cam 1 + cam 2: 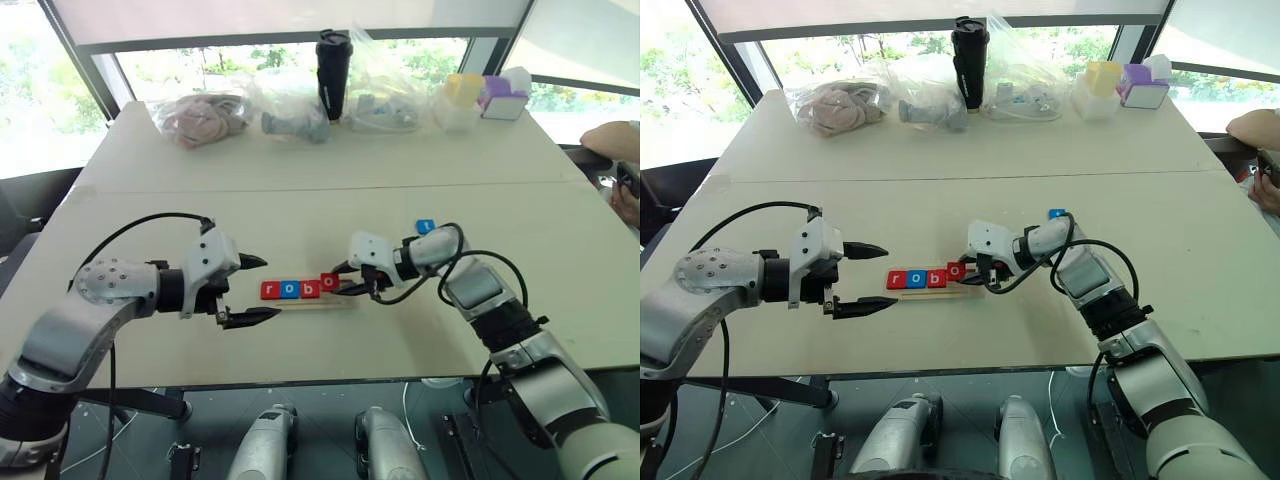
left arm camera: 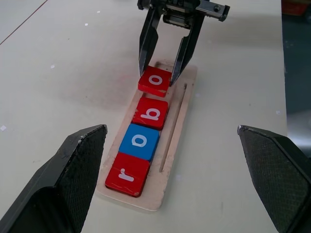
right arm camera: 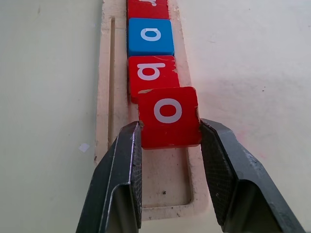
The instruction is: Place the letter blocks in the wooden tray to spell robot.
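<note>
Right hand point(image 1: 345, 281) angled down, clamping red o block point(image 3: 168, 122) over wooden tray point(image 2: 182, 104); left hand point(image 1: 251, 290) hovers wide open.

A pale table point(image 1: 300, 170) is filling the room's middle, a seam point(image 1: 330, 187) running across its top. Beyond its far edge, windows point(image 1: 200, 65) are letting in bright daylight over green trees, with dark frames point(image 1: 85, 60) slanting between the panes. A blind point(image 1: 290, 18) is hanging above the glass. Under the table's near edge, a dark floor point(image 1: 330, 395) is showing.
</note>
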### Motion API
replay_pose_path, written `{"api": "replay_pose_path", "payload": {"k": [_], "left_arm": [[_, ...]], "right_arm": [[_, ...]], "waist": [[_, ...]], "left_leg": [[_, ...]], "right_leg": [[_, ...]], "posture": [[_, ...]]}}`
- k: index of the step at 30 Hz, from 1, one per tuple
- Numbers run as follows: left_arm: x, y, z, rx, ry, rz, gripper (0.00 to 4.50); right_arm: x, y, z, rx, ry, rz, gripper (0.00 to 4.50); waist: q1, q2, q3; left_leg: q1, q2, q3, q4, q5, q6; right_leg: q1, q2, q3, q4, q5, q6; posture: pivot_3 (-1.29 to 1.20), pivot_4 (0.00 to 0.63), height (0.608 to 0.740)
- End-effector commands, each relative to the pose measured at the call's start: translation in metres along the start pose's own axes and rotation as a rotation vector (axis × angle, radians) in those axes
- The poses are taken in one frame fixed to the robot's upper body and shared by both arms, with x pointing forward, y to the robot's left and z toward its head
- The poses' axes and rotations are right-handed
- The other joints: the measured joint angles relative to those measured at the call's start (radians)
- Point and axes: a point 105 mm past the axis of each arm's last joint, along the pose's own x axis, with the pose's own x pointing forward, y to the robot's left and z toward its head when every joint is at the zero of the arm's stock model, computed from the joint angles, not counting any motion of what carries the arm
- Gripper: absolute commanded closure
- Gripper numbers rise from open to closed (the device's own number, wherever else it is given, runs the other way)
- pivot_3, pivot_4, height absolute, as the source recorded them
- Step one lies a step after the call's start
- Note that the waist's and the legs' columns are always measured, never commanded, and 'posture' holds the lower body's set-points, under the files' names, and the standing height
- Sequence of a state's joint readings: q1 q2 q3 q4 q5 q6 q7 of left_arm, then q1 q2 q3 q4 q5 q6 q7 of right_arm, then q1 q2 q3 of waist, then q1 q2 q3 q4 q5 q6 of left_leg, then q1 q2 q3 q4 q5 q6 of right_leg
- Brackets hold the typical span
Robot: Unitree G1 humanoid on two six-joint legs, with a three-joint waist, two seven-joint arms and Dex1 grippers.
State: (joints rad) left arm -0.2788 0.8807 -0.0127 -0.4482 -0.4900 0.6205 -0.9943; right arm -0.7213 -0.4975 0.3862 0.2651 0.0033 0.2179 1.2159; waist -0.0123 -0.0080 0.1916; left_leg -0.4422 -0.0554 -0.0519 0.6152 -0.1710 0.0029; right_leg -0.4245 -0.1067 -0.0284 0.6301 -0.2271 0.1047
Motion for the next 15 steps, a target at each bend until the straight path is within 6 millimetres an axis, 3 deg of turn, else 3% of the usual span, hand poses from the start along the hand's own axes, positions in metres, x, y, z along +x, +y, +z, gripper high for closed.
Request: {"api": "replay_pose_path", "payload": {"k": [1, 15], "left_arm": [[-0.0017, 0.0017, 0.0063, 0.029, -0.019, 0.016, 0.0], [0.0, 0.0014, 0.0067, 0.025, -0.027, 0.016, 0.0]], "right_arm": [[0.0009, 0.002, 0.0049, -0.031, -0.01, 0.012, 3.36], [0.0056, 0.0044, 0.0064, -0.03, -0.013, 0.017, 3.36]], "waist": [[0.0, 0.0, 0.0], [-0.001, 0.0, 0.0]], "left_leg": [[0.0, 0.0, 0.0, 0.0, 0.0, 0.0], [0.0, 0.0, 0.0, 0.0, 0.0, 0.0]], "right_leg": [[0.0, 0.0, 0.0, 0.0, 0.0, 0.0], [0.0, 0.0, 0.0, 0.0, 0.0, 0.0]], "posture": [[0.0, 0.15, 0.74], [0.0, 0.15, 0.74]]}}
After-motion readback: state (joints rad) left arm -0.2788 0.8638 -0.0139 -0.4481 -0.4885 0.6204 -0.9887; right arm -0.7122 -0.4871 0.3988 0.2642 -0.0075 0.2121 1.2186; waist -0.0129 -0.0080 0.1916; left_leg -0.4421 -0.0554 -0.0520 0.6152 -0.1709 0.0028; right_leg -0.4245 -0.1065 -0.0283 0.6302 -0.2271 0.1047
